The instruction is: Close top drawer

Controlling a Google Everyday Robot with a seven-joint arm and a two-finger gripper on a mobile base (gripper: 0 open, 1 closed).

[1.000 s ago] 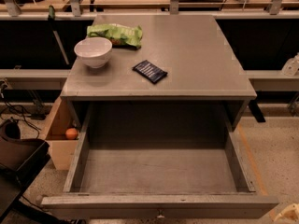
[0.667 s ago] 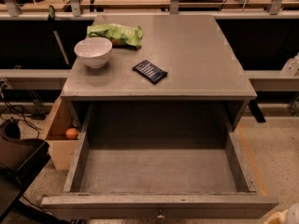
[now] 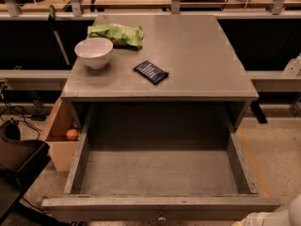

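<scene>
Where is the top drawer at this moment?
In the camera view the top drawer stands pulled out toward the camera under the tabletop, lower centre. The gripper is out of view; only a white arm part shows at bottom right.

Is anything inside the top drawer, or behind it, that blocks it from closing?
Nothing visible does. The top drawer stands open and empty; the dark opening behind it shows no object. The claw is not in view; a white arm part shows bottom right.
</scene>
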